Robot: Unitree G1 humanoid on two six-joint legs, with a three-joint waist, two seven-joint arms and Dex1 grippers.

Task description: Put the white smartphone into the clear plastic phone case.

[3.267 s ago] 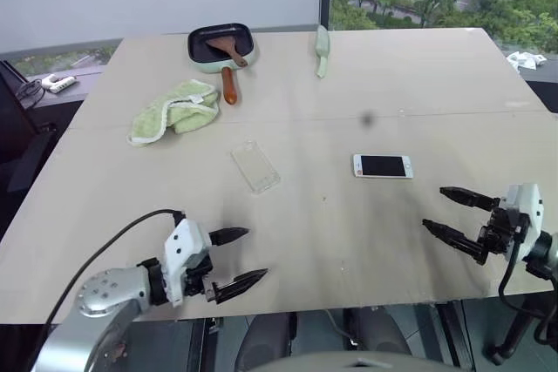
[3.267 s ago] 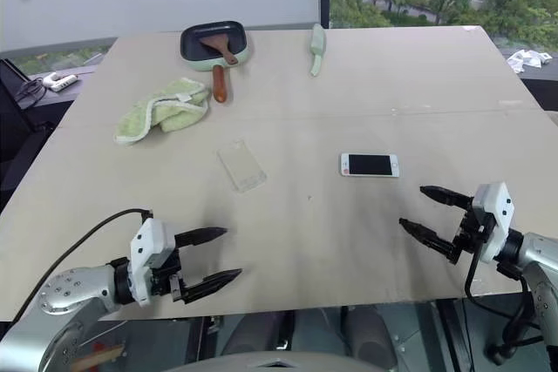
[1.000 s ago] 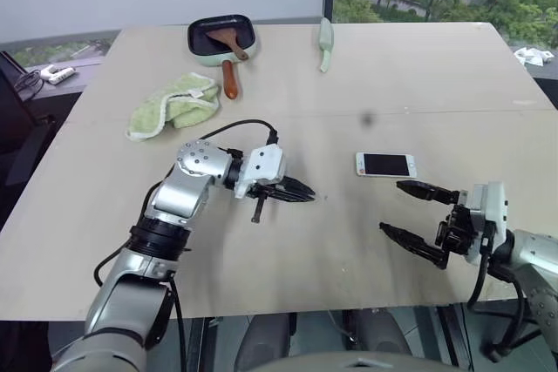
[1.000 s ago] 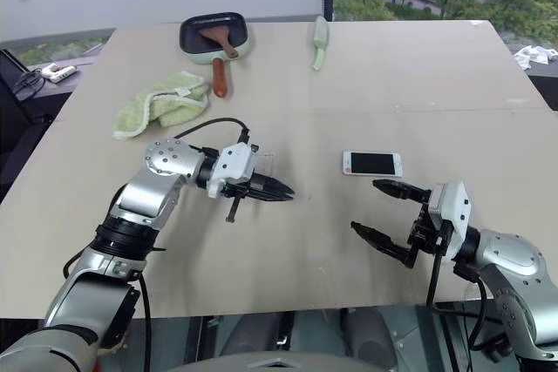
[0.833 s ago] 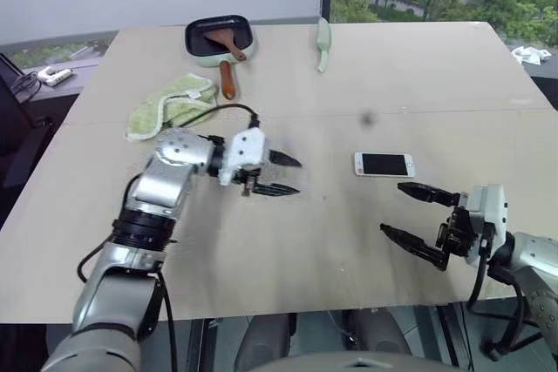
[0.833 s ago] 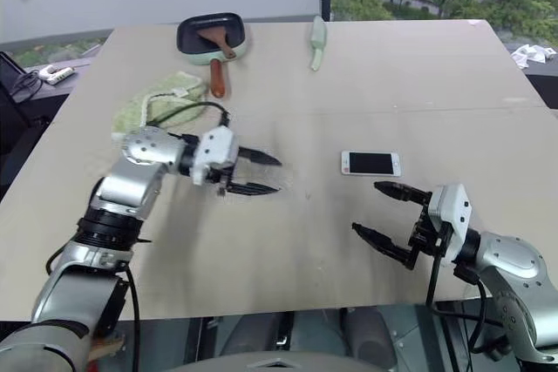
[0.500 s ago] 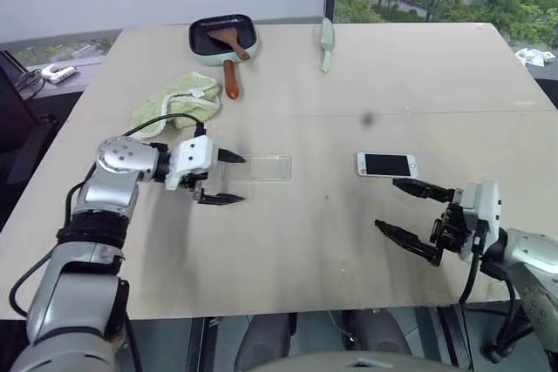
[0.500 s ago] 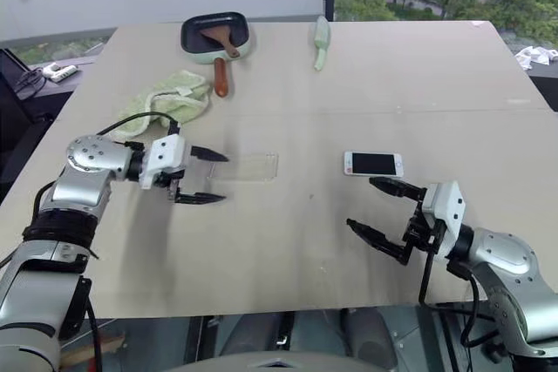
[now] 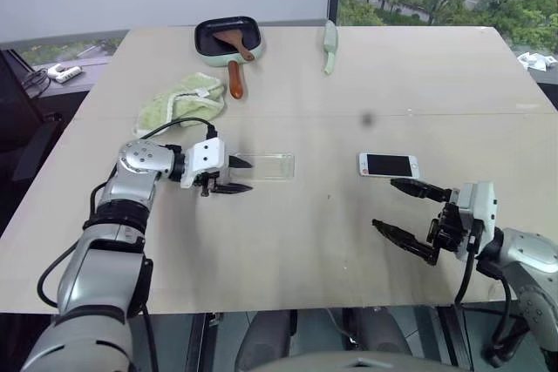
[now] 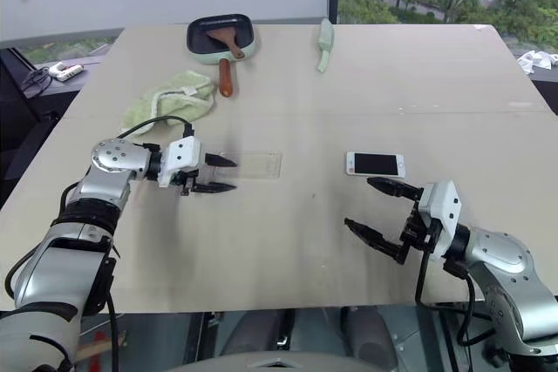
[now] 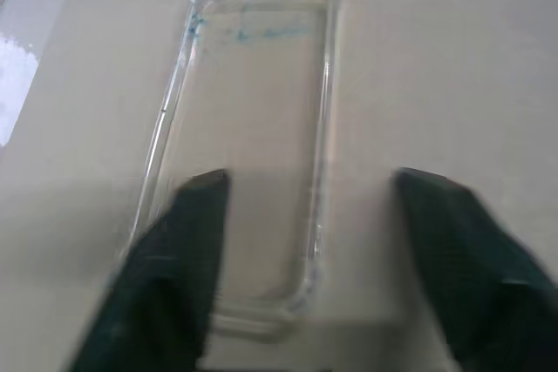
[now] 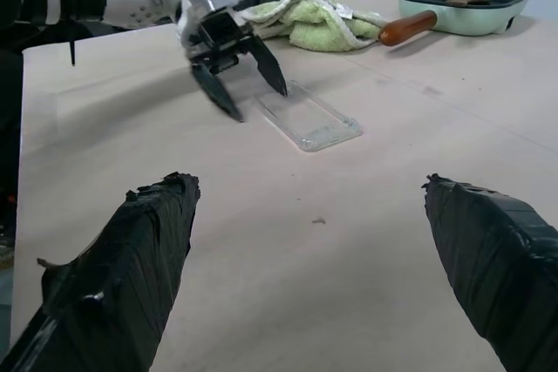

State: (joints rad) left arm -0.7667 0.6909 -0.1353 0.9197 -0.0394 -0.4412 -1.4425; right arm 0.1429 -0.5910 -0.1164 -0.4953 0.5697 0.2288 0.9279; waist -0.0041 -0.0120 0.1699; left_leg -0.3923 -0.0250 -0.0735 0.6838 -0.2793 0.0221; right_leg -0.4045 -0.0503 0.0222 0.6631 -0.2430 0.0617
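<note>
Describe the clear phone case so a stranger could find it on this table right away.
On the beige table, look just in front of the crumpled green towel, at the tips of the left hand. The clear plastic phone case lies flat there: a see-through rectangle with glinting edges, unlike the opaque white smartphone further right.

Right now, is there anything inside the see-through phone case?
No. The clear plastic phone case lies empty on the table; bare tabletop shows through it. The white smartphone lies apart. One near corner sits behind a left gripper finger.
</note>
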